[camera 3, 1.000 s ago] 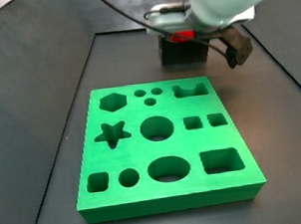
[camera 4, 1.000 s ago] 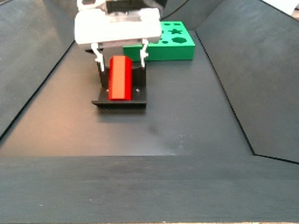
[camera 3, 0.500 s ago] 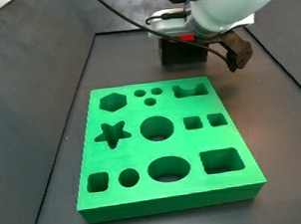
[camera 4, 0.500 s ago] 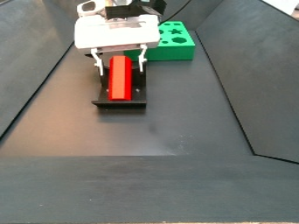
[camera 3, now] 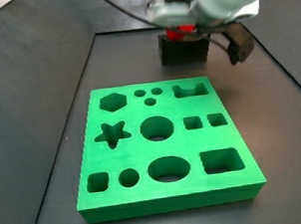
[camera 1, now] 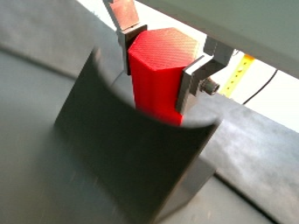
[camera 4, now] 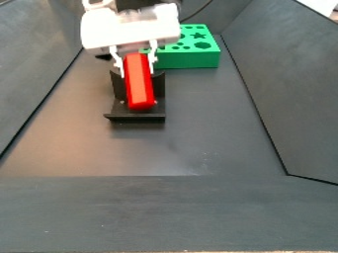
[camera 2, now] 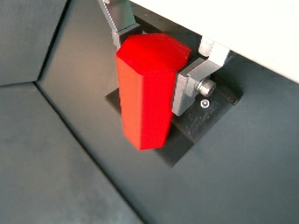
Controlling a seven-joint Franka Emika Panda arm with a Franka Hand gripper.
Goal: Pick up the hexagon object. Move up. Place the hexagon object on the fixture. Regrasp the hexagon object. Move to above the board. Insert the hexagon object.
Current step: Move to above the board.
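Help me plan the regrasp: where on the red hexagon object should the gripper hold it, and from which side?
Probably near its upper end, coming from above along its long axis, fingers on two opposite flat faces. The hexagon object leans lengthwise in the fixture, lower end lifted off its seat, held up by the gripper at the top. The gripper already straddles that end in both wrist views; its silver fingers lie against the flats.

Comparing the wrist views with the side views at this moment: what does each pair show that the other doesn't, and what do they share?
Only the wrist views show the silver fingers flanking the red block's hexagonal end up close. Only the side views show the green board with its cut-outs and the whole dark fixture on the floor. Both pairs show the pincer around the red block at the fixture.
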